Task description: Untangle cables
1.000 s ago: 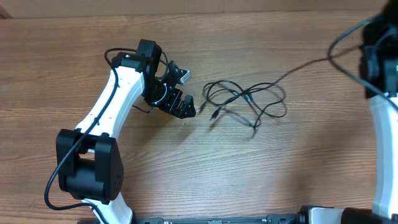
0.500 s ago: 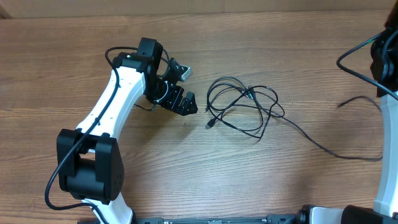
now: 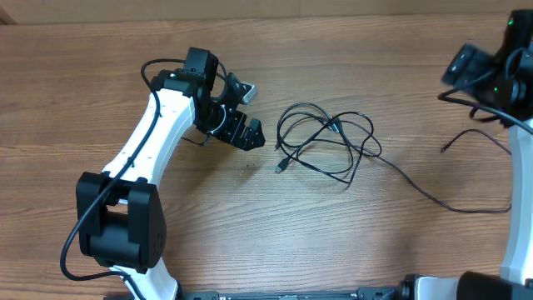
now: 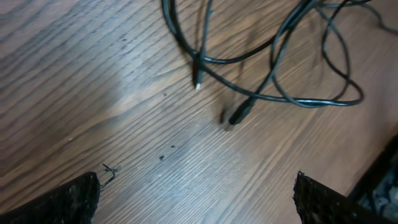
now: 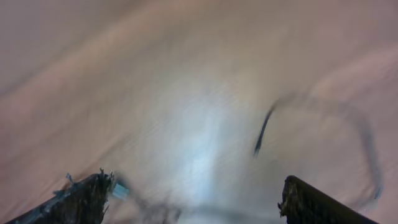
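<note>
The cables (image 3: 325,142) are thin black cords lying in a loose tangle of loops at the table's middle. One long strand (image 3: 416,187) trails off right and curls back to a free end (image 3: 445,148). My left gripper (image 3: 247,133) hovers just left of the tangle, open; in the left wrist view the left gripper (image 4: 197,182) has bare wood between its fingers, with the loops (image 4: 280,68) and a small plug (image 4: 198,81) ahead. My right gripper (image 5: 196,182) is open and empty in a blurred view, above a cable end (image 5: 261,134). The right arm (image 3: 491,79) sits at the far right.
The wooden table (image 3: 250,225) carries only the cables. The left arm's white link (image 3: 146,142) crosses the left side down to its black base (image 3: 117,221). The right arm's white link (image 3: 516,192) runs along the right edge.
The right gripper has opened and let go of the long strand, which was stretched to the upper right and now lies slack on the table. The tangle shifted slightly. The left arm barely moved.
</note>
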